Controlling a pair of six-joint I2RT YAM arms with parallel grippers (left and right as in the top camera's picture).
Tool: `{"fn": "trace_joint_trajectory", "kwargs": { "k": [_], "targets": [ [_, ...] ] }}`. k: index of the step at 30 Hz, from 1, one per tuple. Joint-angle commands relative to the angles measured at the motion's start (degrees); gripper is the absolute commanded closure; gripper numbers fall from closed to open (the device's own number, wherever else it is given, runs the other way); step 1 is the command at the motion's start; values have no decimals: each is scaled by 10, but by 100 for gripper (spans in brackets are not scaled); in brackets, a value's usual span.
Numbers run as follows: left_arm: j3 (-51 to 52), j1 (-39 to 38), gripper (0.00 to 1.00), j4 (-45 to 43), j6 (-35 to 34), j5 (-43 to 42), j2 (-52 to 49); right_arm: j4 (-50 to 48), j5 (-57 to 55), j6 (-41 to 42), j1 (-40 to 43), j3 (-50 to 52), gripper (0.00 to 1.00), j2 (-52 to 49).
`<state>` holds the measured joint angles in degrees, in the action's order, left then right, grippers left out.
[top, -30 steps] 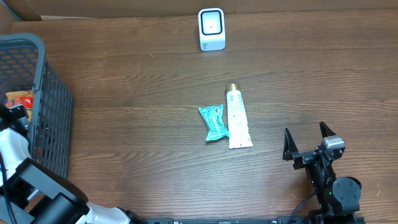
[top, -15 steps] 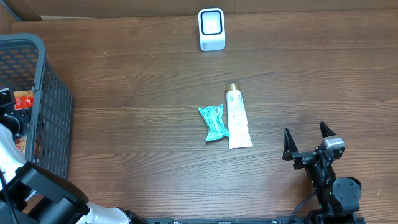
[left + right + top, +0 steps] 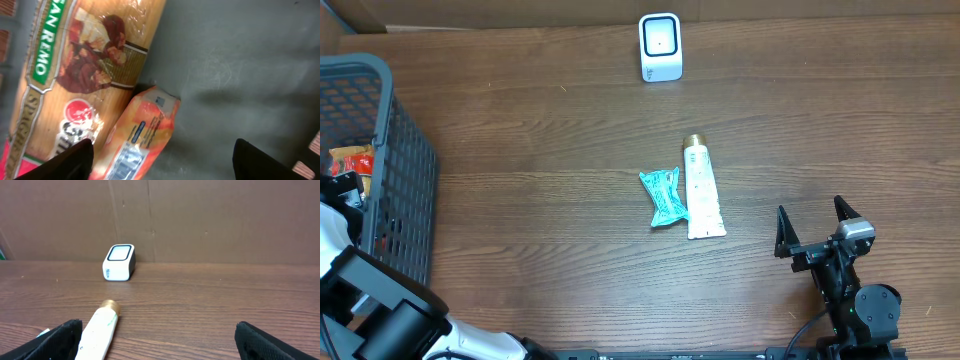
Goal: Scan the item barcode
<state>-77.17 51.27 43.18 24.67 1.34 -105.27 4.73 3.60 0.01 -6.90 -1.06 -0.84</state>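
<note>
The table (image 3: 520, 150) is showing dark brown wood with long grain streaks. The basket (image 3: 410, 170) is showing grey mesh, and its floor is showing plain grey in the left wrist view. The scanner (image 3: 660, 46) is showing a white shell around a pale face with a dark rim. The tube (image 3: 701, 200) is showing white with a gold cap, and the wrapper (image 3: 663, 197) is showing teal. The pasta bag (image 3: 85, 65) is wearing tan with a green band of white letters and a red disc. The pouch (image 3: 142, 132) is glowing orange with a blue label and a white panel. The cardboard (image 3: 200, 220) is showing plain brown.
</note>
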Motion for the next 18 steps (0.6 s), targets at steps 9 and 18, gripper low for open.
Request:
{"fn": "trace_joint_trajectory", "kwargs": {
  "k": [9,18],
  "targets": [
    [2,2,26,-21,11,21,-38,-2,-4,2,-2,6,0,7],
    [1,2,96,-31,10,21,-51,-2,-4,2,-2,6,0,7]
  ]
}}
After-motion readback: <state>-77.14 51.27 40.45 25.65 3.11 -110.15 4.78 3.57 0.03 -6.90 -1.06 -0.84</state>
